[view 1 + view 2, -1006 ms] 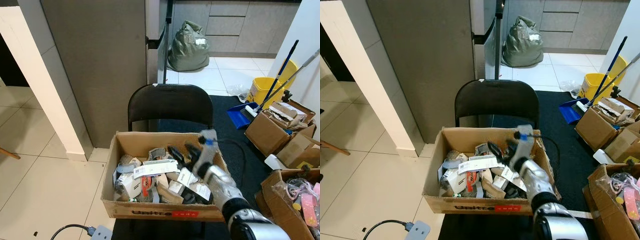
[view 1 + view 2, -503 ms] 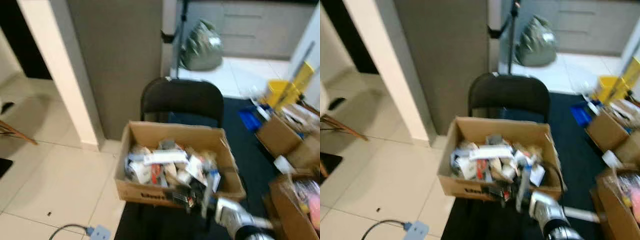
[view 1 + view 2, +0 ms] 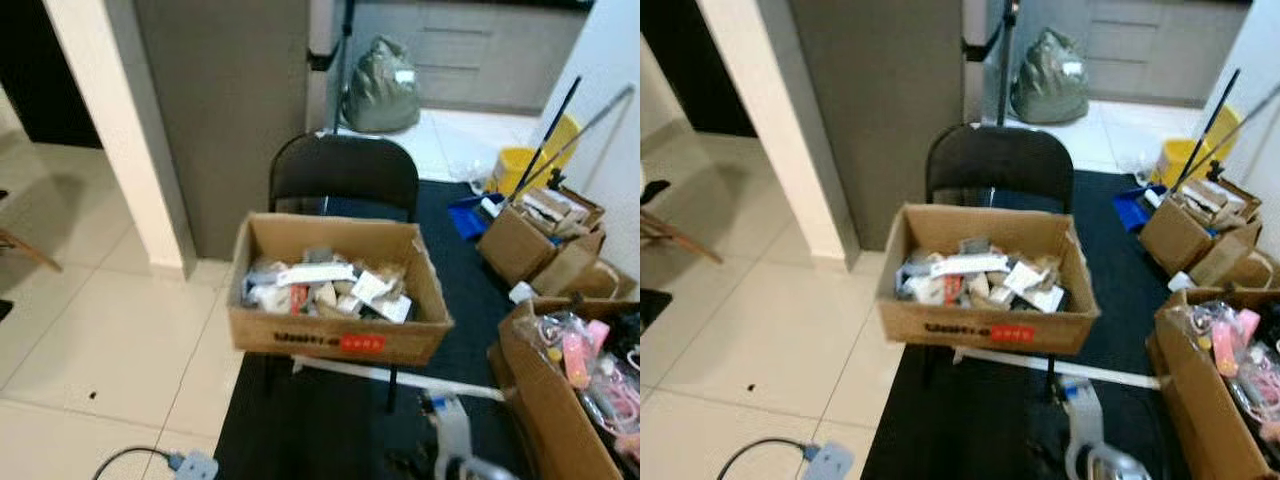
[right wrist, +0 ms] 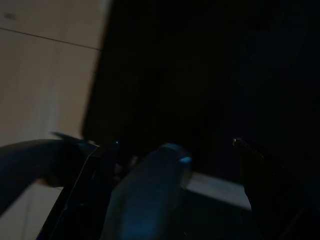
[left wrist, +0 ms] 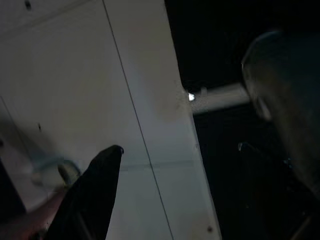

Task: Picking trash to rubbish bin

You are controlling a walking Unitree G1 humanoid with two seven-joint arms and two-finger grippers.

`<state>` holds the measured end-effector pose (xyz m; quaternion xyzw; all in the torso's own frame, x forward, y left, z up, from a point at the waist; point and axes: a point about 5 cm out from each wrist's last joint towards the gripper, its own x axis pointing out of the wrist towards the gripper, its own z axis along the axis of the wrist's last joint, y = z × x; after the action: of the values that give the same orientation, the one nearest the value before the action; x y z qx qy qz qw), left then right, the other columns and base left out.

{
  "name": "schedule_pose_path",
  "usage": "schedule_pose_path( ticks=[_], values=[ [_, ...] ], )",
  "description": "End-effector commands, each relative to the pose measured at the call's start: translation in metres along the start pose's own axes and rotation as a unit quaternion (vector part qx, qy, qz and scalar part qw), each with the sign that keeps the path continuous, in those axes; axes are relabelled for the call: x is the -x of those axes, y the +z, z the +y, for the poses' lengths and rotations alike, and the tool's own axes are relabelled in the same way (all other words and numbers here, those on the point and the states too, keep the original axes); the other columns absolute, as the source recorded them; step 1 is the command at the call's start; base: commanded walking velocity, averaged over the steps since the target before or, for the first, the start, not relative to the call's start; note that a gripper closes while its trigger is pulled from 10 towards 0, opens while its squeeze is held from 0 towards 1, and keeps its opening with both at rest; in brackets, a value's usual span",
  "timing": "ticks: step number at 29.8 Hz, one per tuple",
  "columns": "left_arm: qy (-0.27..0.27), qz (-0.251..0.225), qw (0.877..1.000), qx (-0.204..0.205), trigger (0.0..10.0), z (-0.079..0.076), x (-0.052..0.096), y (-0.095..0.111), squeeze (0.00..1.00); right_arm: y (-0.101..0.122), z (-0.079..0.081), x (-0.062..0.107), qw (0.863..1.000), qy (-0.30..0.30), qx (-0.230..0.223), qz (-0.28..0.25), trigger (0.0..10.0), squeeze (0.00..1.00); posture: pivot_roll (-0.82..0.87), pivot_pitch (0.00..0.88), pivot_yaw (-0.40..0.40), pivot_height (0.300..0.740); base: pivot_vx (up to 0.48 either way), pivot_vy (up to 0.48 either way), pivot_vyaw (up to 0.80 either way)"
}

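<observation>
Right gripper [image 4: 165, 190] low over dark mat [image 3: 980, 420], fingers spread, no trash between them. Left gripper [image 5: 170, 195] idle, fingers apart, nothing between. Advice: keep carry level. Cardboard box [image 3: 985, 325] of trash on black chair [image 3: 998, 165] ahead.

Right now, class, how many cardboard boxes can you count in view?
4: box of trash on the black chair; open box at near right; two more by the far right wall. Others may be hidden.
</observation>
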<state>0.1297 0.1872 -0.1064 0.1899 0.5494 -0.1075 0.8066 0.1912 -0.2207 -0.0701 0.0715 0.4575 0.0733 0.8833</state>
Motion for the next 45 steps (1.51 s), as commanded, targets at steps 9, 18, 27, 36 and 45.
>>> schedule_pose_path(
  ticks=[9,18,27,36,45],
  values=[
    [-0.023,0.016,1.0,-0.006,10.0,-0.013,0.0,-0.008,0.0,-0.061,-0.011,0.014,0.991,-0.099,-0.046,0.076,10.0,0.0,0.06,0.026,0.003,0.74,-0.395,0.0,0.0],
    [-0.025,0.013,1.0,-0.007,10.0,-0.013,0.0,-0.007,0.0,-0.087,-0.009,0.021,0.985,-0.121,-0.047,0.113,10.0,0.0,0.06,0.026,0.003,0.74,-0.38,0.0,0.0],
    [-0.026,0.013,1.0,-0.008,10.0,-0.014,0.0,-0.007,0.0,-0.081,-0.007,0.018,0.987,-0.115,-0.025,0.11,10.0,0.0,0.04,0.032,-0.007,0.74,-0.371,0.0,0.0],
    [-0.028,0.012,1.0,-0.005,10.0,-0.016,0.0,-0.007,0.0,-0.08,-0.003,0.016,0.988,-0.107,-0.008,0.114,10.0,0.0,0.04,0.038,-0.014,0.74,-0.335,0.0,0.0],
    [-0.027,0.01,1.0,-0.003,10.0,-0.017,0.001,-0.008,0.0,-0.082,-0.004,0.017,0.987,-0.106,0.0,0.118,10.0,0.0,0.04,0.043,-0.016,0.74,0.0,0.0,0.0]
  ],
)
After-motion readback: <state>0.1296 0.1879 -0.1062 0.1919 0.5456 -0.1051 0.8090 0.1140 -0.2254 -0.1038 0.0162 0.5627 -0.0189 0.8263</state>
